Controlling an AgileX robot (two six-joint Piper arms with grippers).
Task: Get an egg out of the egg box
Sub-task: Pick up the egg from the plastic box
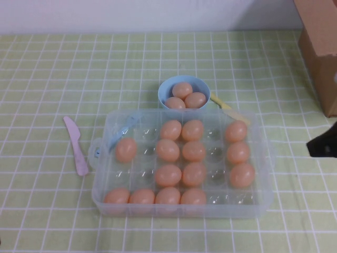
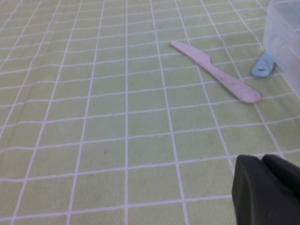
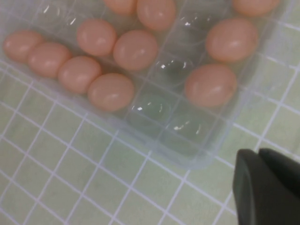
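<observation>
While both arms hang back, nothing is gripped yet, so here is the lay of the table.

Egg box: large clear plastic egg box [image 1: 181, 208] with rounded corners sits mid-table on the green checked cloth [image 1: 52, 68], lid off, its long side running left to right.

Eggs in box: fourteen peach-brown eggs, I count; one alone on the left, a block in the middle, four along the near row, three down the right column.

Target guess: the egg [image 1: 241, 175] at the near end of that right column looks the handiest pick.

Right gripper: right gripper [image 1: 322, 145] shows as a dark shape at the table's right edge, well apart from the box; its wrist camera looks down on the box's near right corner. Fingers: cannot tell.

Key relation: the egg lies to the left of the right gripper, and this arm is clearly the nearer one.

Left gripper: left gripper [image 2: 267, 190] hovers over bare cloth left of the box, near the pink plastic knife [image 1: 76, 145]. Fingers: cannot tell.

Bowl: small round light-blue bowl [image 1: 164, 89] touches the box's far side, three eggs inside.

Others: one yellow utensil [image 1: 230, 112] beside the bowl, one cardboard box [image 1: 318, 50] far right.
</observation>
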